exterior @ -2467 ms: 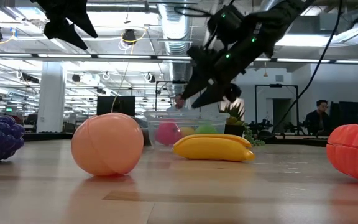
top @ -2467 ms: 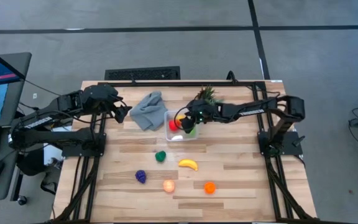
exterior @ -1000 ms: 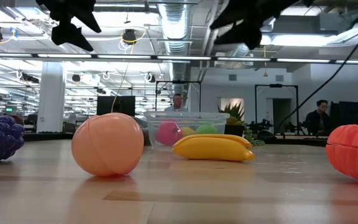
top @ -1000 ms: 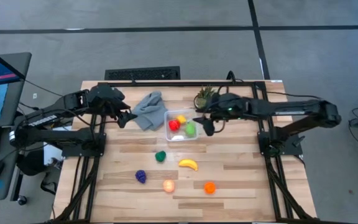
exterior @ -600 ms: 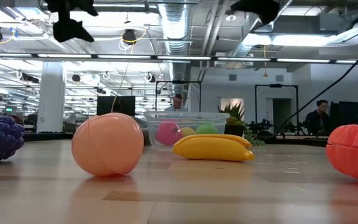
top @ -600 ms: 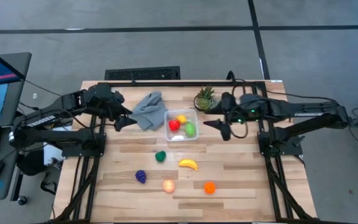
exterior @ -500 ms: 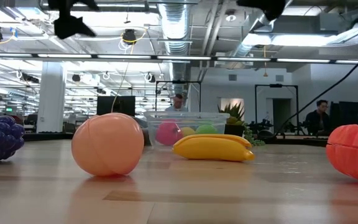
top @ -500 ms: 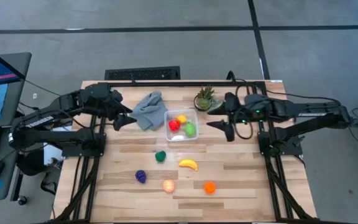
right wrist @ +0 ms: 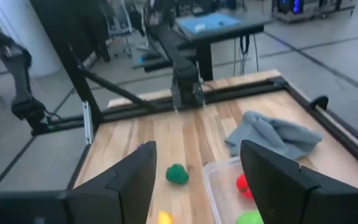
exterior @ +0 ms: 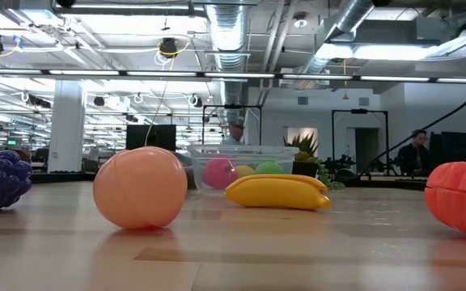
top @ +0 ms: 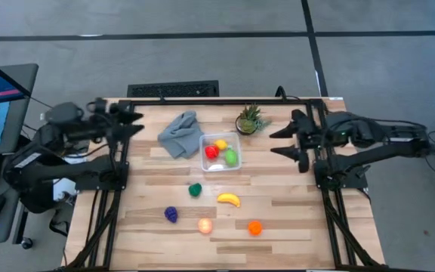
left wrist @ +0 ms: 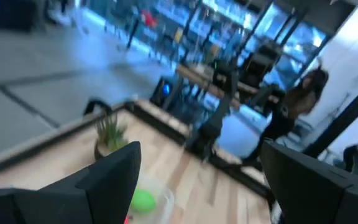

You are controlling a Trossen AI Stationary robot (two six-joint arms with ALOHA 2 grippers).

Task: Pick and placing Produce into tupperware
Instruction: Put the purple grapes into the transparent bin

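- worktop (top: 293, 204): both arms pulled back to its side edges
- left gripper (top: 129, 125): fingers apart, holding nothing
- right gripper (top: 287, 143): fingers apart, holding nothing
- grey cloth (top: 178, 133) just beside tupperware
- tupperware (top: 211, 165): 3 pieces inside, red, yellow, green
- 5 produce pieces loose nearer the front; dark green one (top: 195, 190) possibly a pepper

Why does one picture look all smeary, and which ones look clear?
The left wrist view is streaky all over; its little plant and the room behind are smeared. The right wrist view is only a bit soft, yet the grey cloth shows fine. The high view is clear, and in the low view the banana looks crisp.
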